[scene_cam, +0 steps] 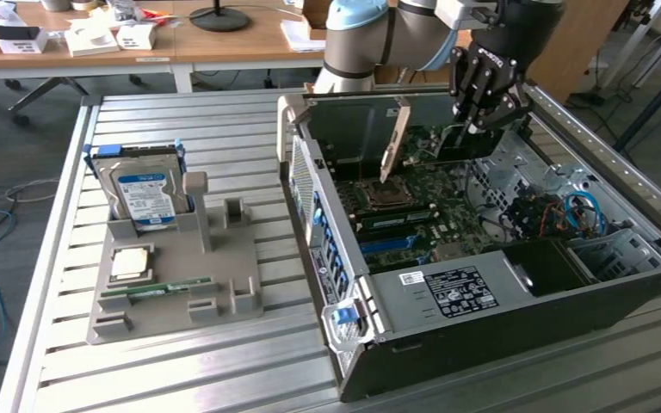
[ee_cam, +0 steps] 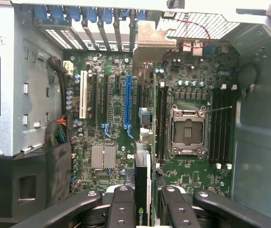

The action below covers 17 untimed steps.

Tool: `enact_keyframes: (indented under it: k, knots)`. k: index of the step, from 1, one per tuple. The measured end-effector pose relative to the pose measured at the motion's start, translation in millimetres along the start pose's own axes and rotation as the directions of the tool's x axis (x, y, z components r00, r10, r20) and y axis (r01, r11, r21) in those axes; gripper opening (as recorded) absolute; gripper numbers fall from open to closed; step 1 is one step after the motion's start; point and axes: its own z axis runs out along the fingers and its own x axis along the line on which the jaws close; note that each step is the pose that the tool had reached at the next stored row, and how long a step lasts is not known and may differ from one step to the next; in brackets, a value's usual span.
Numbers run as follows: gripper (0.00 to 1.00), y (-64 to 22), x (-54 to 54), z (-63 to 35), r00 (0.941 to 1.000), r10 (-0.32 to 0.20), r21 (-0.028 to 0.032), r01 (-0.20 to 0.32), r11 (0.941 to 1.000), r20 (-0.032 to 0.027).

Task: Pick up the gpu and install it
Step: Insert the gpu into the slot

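Dark gpu [ee_cam: 142, 183] edge-on, clamped between fingers [ee_cam: 122, 206] | lower edge over motherboard [ee_cam: 111, 118] | open room either side inside case [scene_cam: 515, 301]

Black gripper [ee_cam: 147, 192]. Dark gpu [ee_cam: 142, 175] w/ green logo. Green mobo [ee_cam: 192, 171] w/ blue slot [ee_cam: 128, 102] & white slot [ee_cam: 83, 95]. Silver hard drive [scene_cam: 145, 194] w/ blue label on grey holder [scene_cam: 221, 275]. Green mem stick [scene_cam: 158, 289]. Ribbed silver table [scene_cam: 193, 370]. Blue cables [scene_cam: 583, 211].
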Motion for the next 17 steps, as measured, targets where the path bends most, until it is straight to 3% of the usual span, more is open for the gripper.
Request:
enact_keyframes:
  k: [17]
  knots:
    - [0.26, -0.2, 0.2, 11.4, 1.0000, 0.000, 0.0000, 0.000, 1.0000, 0.0002]
